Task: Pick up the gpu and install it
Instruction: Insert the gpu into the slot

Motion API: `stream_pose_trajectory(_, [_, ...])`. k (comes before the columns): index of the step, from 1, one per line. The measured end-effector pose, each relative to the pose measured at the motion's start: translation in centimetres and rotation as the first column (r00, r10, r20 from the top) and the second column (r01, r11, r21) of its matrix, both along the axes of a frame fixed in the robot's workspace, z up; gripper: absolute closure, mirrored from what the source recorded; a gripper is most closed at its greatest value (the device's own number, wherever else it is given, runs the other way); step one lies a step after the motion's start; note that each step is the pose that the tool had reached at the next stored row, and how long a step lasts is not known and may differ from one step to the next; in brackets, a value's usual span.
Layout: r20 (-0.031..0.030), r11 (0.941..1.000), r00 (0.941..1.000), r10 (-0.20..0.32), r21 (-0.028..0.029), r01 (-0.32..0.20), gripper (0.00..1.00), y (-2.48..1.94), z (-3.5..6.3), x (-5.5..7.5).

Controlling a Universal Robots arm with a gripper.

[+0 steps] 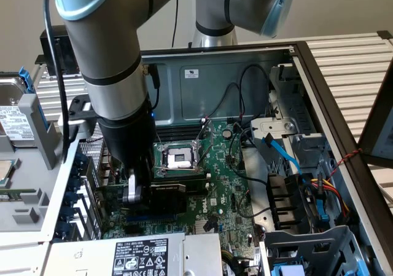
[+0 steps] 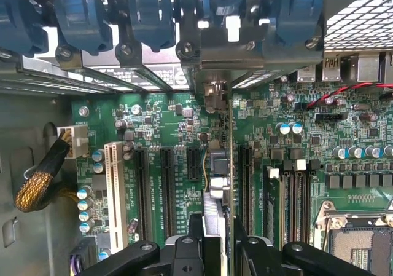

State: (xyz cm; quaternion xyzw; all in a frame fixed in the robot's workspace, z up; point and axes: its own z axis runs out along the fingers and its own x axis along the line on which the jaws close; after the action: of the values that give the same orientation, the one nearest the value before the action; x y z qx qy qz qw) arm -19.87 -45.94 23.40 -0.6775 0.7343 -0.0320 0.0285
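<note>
1. Frankly, from the exterior view I can make out little of the grasp: the arm covers most of the left half of the open computer case, and the fingers sit low in shadow over the motherboard.
2. The gpu shows there as a dark slab with a green edge, standing on edge just to the exterior view's right of the fingers and just nearer than the CPU socket; its lower edge is lost among the slots.
3. On the wrist view I see the fingers closed narrowly on the gpu, one black pad on either side of it. The card is seen edge-on, so I can tell only a thin silver and green strip, with its bracket end reaching the rear slot covers.
4. It stands upright over the motherboard between two black expansion slots; whether it is seated in a slot I cannot tell.
5. A hard drive is cut off at the exterior view's left edge.
</note>
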Motion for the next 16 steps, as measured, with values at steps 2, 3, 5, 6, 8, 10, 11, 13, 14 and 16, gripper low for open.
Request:
stream_pose_trajectory(2, [0.0018,1.0000,1.0000,0.000,0.0000,0.000,0.72,0.00,0.00,-0.04])
stream_pose_trajectory(3, [0.0023,1.0000,1.0000,0.000,0.0000,0.000,0.72,0.00,0.00,-0.05])
stream_pose_trajectory(5, [0.0033,1.0000,1.0000,0.000,0.0000,0.000,0.72,0.00,-0.01,-0.14])
stream_pose_trajectory(6, [0.0035,1.0000,1.0000,0.000,0.0000,0.000,0.72,0.00,-0.01,-0.16])
stream_pose_trajectory(8, [0.0039,1.0000,1.0000,0.000,0.0001,0.000,0.72,0.00,-0.01,-0.23])
stream_pose_trajectory(10, [0.0040,1.0000,1.0000,0.000,0.0000,0.000,0.72,0.00,-0.01,-0.23])
stream_pose_trajectory(11, [0.0040,1.0000,1.0000,0.000,0.0000,0.000,0.72,0.00,0.00,-0.24])
stream_pose_trajectory(13, [0.0040,1.0000,1.0000,0.000,0.0000,0.000,0.72,0.00,0.00,-0.24])
stream_pose_trajectory(14, [0.0040,1.0000,1.0000,0.000,0.0000,0.000,0.72,-0.01,0.00,-0.24])
stream_pose_trajectory(16, [0.0041,1.0000,1.0000,0.000,0.0000,0.000,0.72,-0.01,0.00,-0.24])
